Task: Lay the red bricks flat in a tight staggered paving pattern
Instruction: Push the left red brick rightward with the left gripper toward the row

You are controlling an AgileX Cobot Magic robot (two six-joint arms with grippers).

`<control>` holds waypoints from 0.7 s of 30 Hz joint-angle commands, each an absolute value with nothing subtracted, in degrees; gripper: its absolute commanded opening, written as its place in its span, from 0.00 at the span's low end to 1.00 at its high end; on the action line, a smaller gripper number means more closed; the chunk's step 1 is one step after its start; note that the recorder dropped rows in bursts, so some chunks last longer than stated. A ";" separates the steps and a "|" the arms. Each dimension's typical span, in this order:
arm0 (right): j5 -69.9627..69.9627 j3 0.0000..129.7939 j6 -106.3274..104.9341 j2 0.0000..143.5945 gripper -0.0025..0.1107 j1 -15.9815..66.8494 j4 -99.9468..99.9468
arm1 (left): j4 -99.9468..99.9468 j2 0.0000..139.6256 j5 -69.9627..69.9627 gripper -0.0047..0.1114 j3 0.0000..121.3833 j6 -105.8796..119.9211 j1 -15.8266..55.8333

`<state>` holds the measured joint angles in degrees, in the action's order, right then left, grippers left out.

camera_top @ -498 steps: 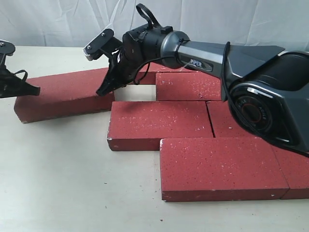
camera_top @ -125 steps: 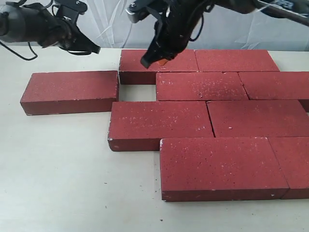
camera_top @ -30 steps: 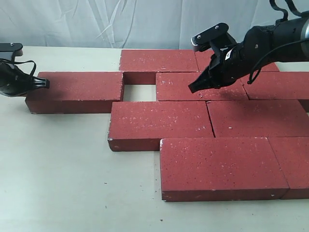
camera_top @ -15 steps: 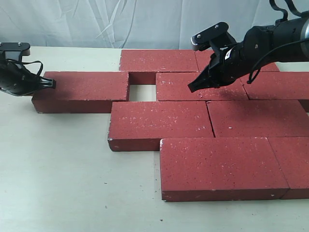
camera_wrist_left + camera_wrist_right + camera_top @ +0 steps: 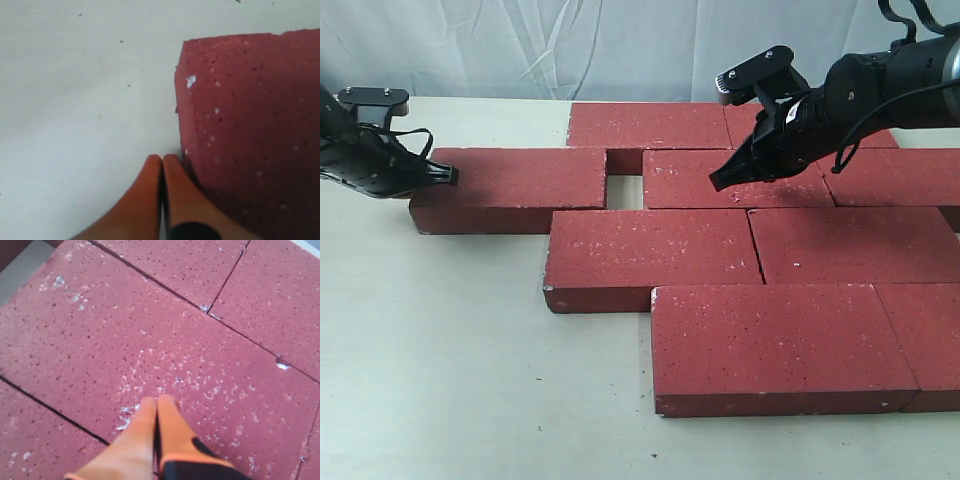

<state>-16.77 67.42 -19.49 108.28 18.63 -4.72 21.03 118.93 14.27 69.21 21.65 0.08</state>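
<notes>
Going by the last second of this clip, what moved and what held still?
The loose left brick slid right, pushed at its end by the shut left gripper. The gap to its row neighbour narrowed but remains. Nothing was grasped or released. The shut right gripper stayed at that row neighbour, and the other bricks are unmoved.

Nine red bricks (image 5: 650, 255) are lying on one table (image 5: 470, 350) — two grippers are showing above that table: left gripper (image 5: 448, 175), right gripper (image 5: 717, 183).

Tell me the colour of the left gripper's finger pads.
Orange. The left gripper's fingertips show best in the left wrist view, beside the red brick.
</notes>
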 commanded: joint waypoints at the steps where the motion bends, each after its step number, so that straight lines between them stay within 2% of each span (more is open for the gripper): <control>1: -16.06 67.11 -19.42 108.22 0.01 18.45 -4.85 | 21.41 119.18 14.03 0.04 69.18 21.68 1.81; 21: -15.98 67.11 -19.42 108.22 0.01 18.45 -4.85 | 21.09 119.29 11.88 0.04 69.18 21.68 7.50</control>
